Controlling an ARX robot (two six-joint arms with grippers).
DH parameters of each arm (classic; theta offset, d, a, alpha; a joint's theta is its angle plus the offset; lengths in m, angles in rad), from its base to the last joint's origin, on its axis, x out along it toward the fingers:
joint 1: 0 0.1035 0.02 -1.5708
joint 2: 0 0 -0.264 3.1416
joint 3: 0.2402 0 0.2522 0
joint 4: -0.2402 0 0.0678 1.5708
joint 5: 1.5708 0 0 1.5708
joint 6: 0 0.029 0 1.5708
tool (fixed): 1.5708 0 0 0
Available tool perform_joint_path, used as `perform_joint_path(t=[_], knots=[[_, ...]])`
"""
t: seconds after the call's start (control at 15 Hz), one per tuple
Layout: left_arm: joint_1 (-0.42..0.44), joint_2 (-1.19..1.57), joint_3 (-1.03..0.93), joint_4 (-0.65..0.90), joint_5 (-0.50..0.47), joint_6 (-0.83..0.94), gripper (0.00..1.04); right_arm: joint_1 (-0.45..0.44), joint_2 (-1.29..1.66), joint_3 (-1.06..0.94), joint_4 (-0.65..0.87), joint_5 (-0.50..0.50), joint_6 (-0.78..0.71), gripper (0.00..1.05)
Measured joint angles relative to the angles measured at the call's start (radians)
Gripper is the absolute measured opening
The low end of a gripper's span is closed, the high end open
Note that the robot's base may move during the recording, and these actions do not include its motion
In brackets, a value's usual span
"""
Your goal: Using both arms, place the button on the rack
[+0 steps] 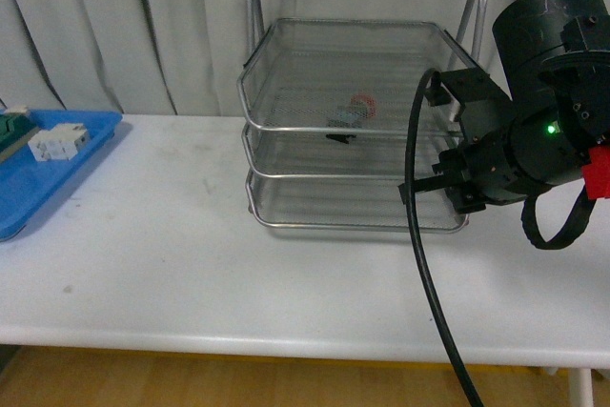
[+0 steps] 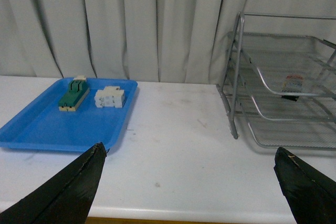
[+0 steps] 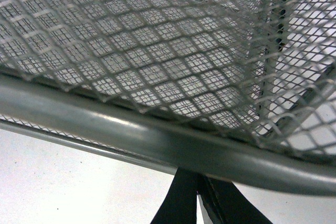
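Note:
The silver three-tier wire rack [image 1: 286, 216] stands at the back of the white table. The button [image 1: 353, 113], red cap on a grey-black body, lies on the mesh of the middle tier, and it shows faintly through the mesh as the button [image 2: 293, 85] in the left wrist view. My right gripper [image 1: 412, 193] is shut and empty, its tips against the rack's right front corner. Close up, the right gripper [image 3: 198, 182] sits just under a rack tube [image 3: 131, 129]. My left gripper [image 2: 190, 150] is open and held up short of the table's front edge.
A flat blue tray [image 2: 31, 129] at the table's left holds a green-beige switch block [image 2: 73, 94] and a white terminal block [image 2: 109, 98]. Grey curtains hang behind. The right arm's black cable [image 1: 424, 264] drapes down over the table's front edge.

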Motion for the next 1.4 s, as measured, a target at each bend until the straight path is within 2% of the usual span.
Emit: perform_joint_path(t=[0.13,0.47,0.67,0.8,0.86,0.93,1.0,1.13,1.2,1.26,1.4], knots=[[0.000,0.000,0.000,0.000,0.000,0.000,0.98,0.002,-0.007,-0.020,0.026,-0.006,0.004,0.02],[0.000,0.000,0.000,0.000,0.000,0.000,0.98,0.021,-0.211,-0.234,0.074,-0.138,0.036,0.02],[0.000,0.000,0.000,0.000,0.000,0.000,0.98,-0.013,-0.434,-0.478,0.198,-0.285,0.101,0.02],[0.000,0.000,0.000,0.000,0.000,0.000,0.98,-0.077,-0.652,-0.697,0.299,-0.362,0.149,0.02],[0.000,0.000,0.000,0.000,0.000,0.000,0.98,-0.064,-0.671,-0.826,0.595,-0.206,0.129,0.02],[0.000,0.000,0.000,0.002,0.002,0.000,0.98,-0.071,-0.715,-0.958,0.797,-0.054,0.100,0.02],[0.001,0.000,0.000,-0.001,-0.001,0.000,0.98,-0.100,-0.835,-1.093,0.932,0.043,0.080,0.02],[0.002,0.000,0.000,0.001,0.000,0.000,0.98,-0.150,-1.096,-1.175,0.863,0.037,0.069,0.02],[0.002,0.000,0.000,0.001,0.001,0.000,0.98,-0.214,-1.163,-1.194,0.816,-0.041,0.061,0.02],[0.002,0.000,0.000,0.001,-0.002,0.000,0.98,-0.243,-1.215,-1.203,0.766,-0.042,0.061,0.02],[0.002,0.000,0.000,0.001,-0.001,0.000,0.98,-0.235,-1.324,-1.214,0.683,-0.053,0.060,0.02]])
